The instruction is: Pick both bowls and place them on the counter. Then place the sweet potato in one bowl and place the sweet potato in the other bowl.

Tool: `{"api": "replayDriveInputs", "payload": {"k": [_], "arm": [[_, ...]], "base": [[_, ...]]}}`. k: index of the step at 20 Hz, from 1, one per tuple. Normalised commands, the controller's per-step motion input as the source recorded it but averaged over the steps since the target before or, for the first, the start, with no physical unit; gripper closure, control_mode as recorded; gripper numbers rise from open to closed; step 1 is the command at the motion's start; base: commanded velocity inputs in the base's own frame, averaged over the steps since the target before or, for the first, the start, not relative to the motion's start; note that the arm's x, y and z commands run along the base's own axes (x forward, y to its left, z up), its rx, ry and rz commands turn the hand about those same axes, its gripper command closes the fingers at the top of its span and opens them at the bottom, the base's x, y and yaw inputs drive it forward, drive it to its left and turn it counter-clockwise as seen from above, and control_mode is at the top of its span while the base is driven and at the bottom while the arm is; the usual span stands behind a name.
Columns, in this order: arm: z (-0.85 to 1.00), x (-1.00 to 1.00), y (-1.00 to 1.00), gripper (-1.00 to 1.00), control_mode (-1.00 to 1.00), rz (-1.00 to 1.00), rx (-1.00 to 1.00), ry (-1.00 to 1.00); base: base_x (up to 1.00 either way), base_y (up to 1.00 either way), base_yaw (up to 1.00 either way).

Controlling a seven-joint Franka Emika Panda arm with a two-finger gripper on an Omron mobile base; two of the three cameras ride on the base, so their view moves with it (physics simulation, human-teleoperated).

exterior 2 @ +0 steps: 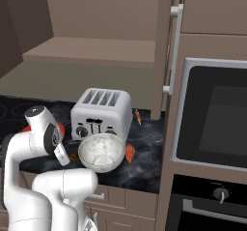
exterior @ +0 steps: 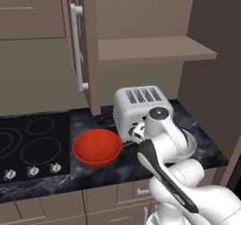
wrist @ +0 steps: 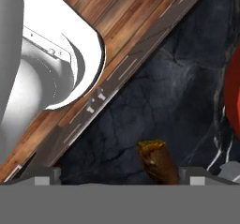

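Note:
The glossy red bowl (exterior: 96, 146) sits on the black marble counter (exterior: 197, 125) left of the toaster, and its rim (wrist: 233, 96) shows at the right edge of the hand view. The grey-white marbled bowl (exterior 2: 101, 152) stands on the counter in front of the toaster, partly behind my arm in the left base view (exterior: 189, 144). My gripper (wrist: 124, 177) hangs open low over the counter between the two bowls. One end of a brown-orange sweet potato (wrist: 157, 162) lies below its fingertips, untouched. A second sweet potato (exterior 2: 130, 152) lies just right of the marbled bowl.
A white four-slot toaster (exterior 2: 101, 111) stands behind the bowls. A thin orange vegetable (exterior 2: 138, 116) lies to its right by the open cabinet door (exterior: 89, 54). The black cooktop (exterior: 33, 144) is on the left, a wall oven (exterior 2: 214, 114) on the right.

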Motion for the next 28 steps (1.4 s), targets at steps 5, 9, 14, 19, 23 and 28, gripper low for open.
{"api": "replayDriveInputs", "payload": {"k": [5,9,14,19,23,28], "arm": [[-0.26,0.13,-0.05,-1.00,-1.00,0.02,0.00,0.00],[-0.25,0.17,-0.02,-1.00,-1.00,0.02,0.00,0.00],[-0.28,0.22,0.02,-1.00,-1.00,0.01,0.00,0.00],[-0.29,0.15,0.00,-1.00,-1.00,0.00,0.01,0.00],[-0.37,0.08,-0.02,-1.00,-1.00,0.00,0.02,0.00],[-0.42,0.11,-0.02,-1.00,-1.00,0.00,0.04,0.00]], "base": [[0.00,0.00,0.00],[0.00,0.00,0.00],[0.00,0.00,0.00],[0.00,0.00,0.00],[0.00,0.00,0.00],[0.00,0.00,0.00]]}}
